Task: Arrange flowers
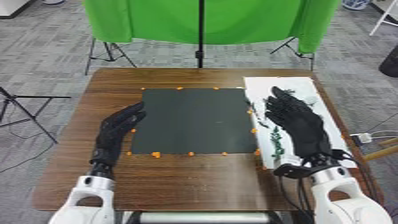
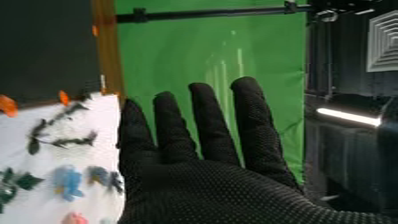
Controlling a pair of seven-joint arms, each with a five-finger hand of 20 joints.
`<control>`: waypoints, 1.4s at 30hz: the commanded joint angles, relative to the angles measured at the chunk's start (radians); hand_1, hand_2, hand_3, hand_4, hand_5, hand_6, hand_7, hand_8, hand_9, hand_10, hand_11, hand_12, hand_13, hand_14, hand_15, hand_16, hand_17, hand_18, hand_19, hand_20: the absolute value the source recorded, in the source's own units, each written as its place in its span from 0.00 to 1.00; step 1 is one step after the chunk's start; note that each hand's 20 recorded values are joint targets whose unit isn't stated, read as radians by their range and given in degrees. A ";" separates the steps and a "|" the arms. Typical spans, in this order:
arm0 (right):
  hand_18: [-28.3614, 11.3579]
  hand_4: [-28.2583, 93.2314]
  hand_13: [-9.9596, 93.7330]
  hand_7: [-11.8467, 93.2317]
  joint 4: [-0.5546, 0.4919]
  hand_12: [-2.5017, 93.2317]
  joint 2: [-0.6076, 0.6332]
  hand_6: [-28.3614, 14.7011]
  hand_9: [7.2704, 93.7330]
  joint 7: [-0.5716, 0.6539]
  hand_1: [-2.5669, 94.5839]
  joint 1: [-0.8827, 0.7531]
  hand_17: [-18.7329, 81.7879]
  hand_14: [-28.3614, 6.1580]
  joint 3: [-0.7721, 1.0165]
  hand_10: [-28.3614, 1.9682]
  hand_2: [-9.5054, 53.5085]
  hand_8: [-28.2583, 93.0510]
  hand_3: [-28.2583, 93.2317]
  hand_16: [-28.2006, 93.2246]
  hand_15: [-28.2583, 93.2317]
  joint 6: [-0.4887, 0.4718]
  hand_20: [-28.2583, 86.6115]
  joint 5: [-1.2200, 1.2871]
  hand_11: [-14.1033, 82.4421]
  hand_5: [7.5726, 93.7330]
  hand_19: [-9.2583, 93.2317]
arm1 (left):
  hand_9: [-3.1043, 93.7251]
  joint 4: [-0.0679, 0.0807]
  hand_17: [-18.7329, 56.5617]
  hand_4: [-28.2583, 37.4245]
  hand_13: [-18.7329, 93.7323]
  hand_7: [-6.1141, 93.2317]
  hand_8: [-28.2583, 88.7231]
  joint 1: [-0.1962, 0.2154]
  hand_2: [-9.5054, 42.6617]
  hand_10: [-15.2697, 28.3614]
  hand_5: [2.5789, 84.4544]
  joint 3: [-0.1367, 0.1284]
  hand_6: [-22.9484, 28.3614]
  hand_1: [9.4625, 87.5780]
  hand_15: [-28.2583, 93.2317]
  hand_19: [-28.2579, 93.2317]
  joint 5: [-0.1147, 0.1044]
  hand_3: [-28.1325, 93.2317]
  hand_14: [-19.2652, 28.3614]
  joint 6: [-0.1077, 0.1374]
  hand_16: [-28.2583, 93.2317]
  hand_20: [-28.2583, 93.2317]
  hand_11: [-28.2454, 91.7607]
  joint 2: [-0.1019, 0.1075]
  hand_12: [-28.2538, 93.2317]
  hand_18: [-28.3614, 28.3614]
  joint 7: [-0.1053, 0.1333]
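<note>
In the head view my right hand [image 1: 295,116] is over the white sheet [image 1: 265,85] on the table's right side, open, holding nothing. Green leafy stems [image 1: 277,144] lie on that sheet, left of the hand, and part of the sheet is hidden beneath the glove. My left hand [image 1: 116,128] is at the left edge of the dark mat [image 1: 197,122], also open. From the right wrist view, my right hand [image 2: 213,180] has straight fingers; beside it on the sheet are a dark leafy sprig [image 2: 67,140], a blue flower [image 2: 67,183] and a pink flower [image 2: 75,218].
The brown wooden table [image 1: 204,186] carries the dark mat at its middle, with small orange pieces [image 1: 156,155] around the mat's edges. Beyond the far edge stand a green cloth [image 1: 249,22] and a black stand pole [image 1: 200,54].
</note>
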 commanded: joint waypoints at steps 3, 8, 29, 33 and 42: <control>0.21 0.03 0.55 0.24 -0.093 0.26 0.165 0.54 0.44 0.139 0.19 0.003 0.47 0.33 -0.024 0.33 0.00 0.18 0.63 0.47 0.36 0.279 0.60 -0.617 0.27 0.40 0.45 | 0.51 -0.013 0.32 0.18 0.48 0.17 0.19 0.027 0.14 0.66 0.55 0.005 0.53 0.26 0.34 0.31 -0.069 0.75 0.75 0.077 0.25 0.40 0.39 0.002 0.32 0.72 -0.011; 0.26 0.08 0.72 0.24 -0.127 0.26 0.258 0.46 0.64 0.277 0.30 -0.016 0.60 0.38 -0.004 0.26 0.00 0.19 0.66 0.43 0.52 0.198 0.66 -0.951 0.35 0.57 0.65 | 0.51 -0.022 0.32 0.18 0.48 0.17 0.19 0.047 0.14 0.67 0.56 0.005 0.53 0.26 0.34 0.32 -0.064 0.74 0.75 0.100 0.25 0.40 0.39 0.003 0.32 0.73 -0.022; 0.59 0.10 1.00 0.28 0.040 0.26 0.427 0.54 0.94 0.467 0.39 0.129 0.88 0.69 -0.178 0.44 0.00 0.18 0.51 0.47 0.59 -0.216 0.59 -1.185 0.42 0.85 0.90 | 0.51 -0.021 0.31 0.18 0.48 0.17 0.19 0.047 0.14 0.67 0.56 0.041 0.53 0.26 0.35 0.32 -0.010 0.74 0.75 0.067 0.25 0.40 0.40 0.005 0.33 0.73 -0.061; 0.59 0.09 1.00 0.28 0.078 0.26 0.417 0.54 0.94 0.473 0.38 0.144 0.89 0.69 -0.193 0.44 0.00 0.18 0.53 0.46 0.59 -0.229 0.58 -1.199 0.42 0.85 0.91 | 0.51 -0.019 0.31 0.18 0.48 0.17 0.19 0.043 0.15 0.67 0.56 0.042 0.53 0.26 0.35 0.32 -0.011 0.74 0.75 0.062 0.25 0.40 0.40 0.008 0.32 0.72 -0.065; 0.58 0.12 1.00 0.30 0.108 0.26 0.425 0.56 0.96 0.475 0.38 0.163 0.89 0.70 -0.257 0.46 0.00 0.18 0.57 0.45 0.63 -0.250 0.57 -1.248 0.44 0.88 0.92 | 0.51 -0.019 0.31 0.18 0.48 0.17 0.19 0.049 0.15 0.67 0.55 0.041 0.53 0.26 0.35 0.32 -0.015 0.74 0.75 0.066 0.25 0.40 0.39 0.004 0.32 0.72 -0.070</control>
